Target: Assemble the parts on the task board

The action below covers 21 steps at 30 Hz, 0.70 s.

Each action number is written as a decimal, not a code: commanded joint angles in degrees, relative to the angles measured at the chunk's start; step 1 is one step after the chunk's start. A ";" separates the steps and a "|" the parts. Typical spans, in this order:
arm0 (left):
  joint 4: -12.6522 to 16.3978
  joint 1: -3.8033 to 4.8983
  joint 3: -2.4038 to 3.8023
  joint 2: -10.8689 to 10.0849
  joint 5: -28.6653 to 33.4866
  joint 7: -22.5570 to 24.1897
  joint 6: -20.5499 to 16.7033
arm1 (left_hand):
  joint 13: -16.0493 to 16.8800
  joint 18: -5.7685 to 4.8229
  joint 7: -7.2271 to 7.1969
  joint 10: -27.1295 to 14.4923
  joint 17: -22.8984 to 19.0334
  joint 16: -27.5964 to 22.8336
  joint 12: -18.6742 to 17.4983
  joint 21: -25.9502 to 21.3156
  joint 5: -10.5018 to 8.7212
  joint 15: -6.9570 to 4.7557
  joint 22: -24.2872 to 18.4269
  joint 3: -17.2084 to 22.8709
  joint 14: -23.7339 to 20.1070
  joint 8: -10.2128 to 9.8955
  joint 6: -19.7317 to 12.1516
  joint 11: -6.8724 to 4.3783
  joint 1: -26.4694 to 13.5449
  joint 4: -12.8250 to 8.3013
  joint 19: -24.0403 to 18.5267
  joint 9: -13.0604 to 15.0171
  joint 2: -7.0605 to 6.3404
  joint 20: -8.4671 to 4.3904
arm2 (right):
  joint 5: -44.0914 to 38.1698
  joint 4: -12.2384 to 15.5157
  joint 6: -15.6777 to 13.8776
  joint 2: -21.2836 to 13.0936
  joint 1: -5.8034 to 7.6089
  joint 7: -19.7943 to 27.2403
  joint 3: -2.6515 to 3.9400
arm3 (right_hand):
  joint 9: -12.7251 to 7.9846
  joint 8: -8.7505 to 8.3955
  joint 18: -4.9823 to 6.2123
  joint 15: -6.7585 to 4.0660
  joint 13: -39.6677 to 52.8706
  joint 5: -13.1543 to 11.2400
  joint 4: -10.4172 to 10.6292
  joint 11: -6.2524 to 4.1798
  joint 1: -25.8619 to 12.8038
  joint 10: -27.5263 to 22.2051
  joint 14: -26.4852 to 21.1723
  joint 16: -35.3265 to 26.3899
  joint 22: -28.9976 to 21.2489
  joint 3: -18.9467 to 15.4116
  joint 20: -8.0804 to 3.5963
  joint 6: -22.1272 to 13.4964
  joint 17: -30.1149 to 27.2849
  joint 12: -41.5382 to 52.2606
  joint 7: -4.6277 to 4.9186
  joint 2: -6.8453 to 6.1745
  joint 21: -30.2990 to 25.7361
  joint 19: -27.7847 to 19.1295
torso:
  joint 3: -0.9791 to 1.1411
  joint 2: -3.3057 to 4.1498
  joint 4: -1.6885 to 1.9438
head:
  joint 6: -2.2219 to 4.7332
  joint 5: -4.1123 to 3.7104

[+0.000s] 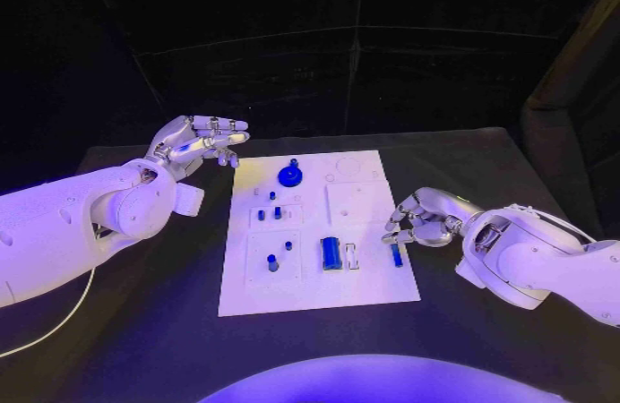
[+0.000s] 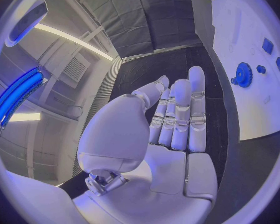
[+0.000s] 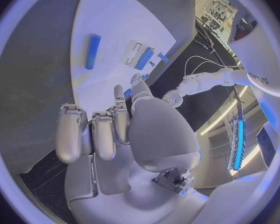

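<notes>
The white task board (image 1: 368, 282) lies mid-table. On it are a blue gear (image 1: 292, 175), small blue pegs (image 1: 268, 213), a blue block (image 1: 333, 252) and a blue rod (image 1: 395, 254) near its right edge. My left hand (image 1: 201, 141) hovers off the board's far left corner, fingers straight and holding nothing; the gear (image 2: 243, 74) lies beyond its fingertips. My right hand (image 1: 420, 219) sits at the board's right edge just beyond the rod (image 3: 92, 51), fingers (image 3: 96, 134) curled. A small blue spot shows between its thumb and one finger; I cannot tell whether it is held.
The board (image 3: 115, 20) has several empty recesses on its far right part. Black table (image 1: 142, 322) surrounds the board on all sides. A thin white cable (image 1: 58, 327) trails under my left arm.
</notes>
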 commanded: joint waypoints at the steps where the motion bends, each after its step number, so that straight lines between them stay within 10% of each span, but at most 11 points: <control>1: 0.20 0.05 0.02 0.15 0.16 0.62 0.27 | -0.05 0.77 -0.06 -0.37 -0.05 -0.01 0.38 -0.32 0.13 0.03 -0.09 -0.32 -0.48 0.20 -0.37 -0.12 0.64 -0.01 -0.59 -0.07 0.11 0.00 | -3.26 0.03 2.74 -0.22 0.10 -5.85 -0.01 | 0.14 -0.16 -0.12 -0.18 -2.48 0.56 0.60 -0.42 -1.84 -0.23 4.43 -0.27 1.20 -0.62 0.22 0.76 7.69 -0.46 -0.24 -0.84 -0.20 1.00 | 0.18 0.07 -0.37 | 0.18 -0.33; 6: 0.21 0.00 -0.03 0.37 0.16 0.66 0.35 | -0.05 0.77 -0.06 -0.37 -0.05 -0.01 0.38 -0.32 0.13 0.03 -0.09 -0.32 -0.48 0.20 -0.37 -0.12 0.64 -0.01 -0.59 -0.07 0.11 0.00 | -7.57 -0.67 6.13 0.18 0.07 -10.55 -0.04 | 0.40 -0.64 0.03 -0.39 -3.01 4.29 2.12 -0.61 -4.26 -0.51 4.27 -0.75 0.43 -2.91 -0.02 1.30 6.96 -1.42 -0.46 -2.00 -0.72 0.70 | 0.12 0.05 -0.14 | 0.23 -1.32; 21: 0.10 -0.13 -0.18 0.41 0.16 0.60 0.51 | -0.05 0.77 -0.06 -0.37 -0.05 -0.01 0.38 -0.32 0.13 0.03 -0.09 -0.32 -0.48 0.20 -0.37 -0.12 0.64 -0.01 -0.59 -0.07 0.11 0.00 | -14.17 -1.19 11.22 1.87 -0.07 -15.24 -0.08 | 2.18 0.01 0.06 -0.91 -3.09 3.80 4.42 -1.24 -6.00 -0.48 4.27 -0.95 0.26 -5.92 -0.47 3.17 6.79 -1.86 -1.27 -3.06 -0.92 0.69 | 0.08 0.07 0.02 | 0.02 -1.83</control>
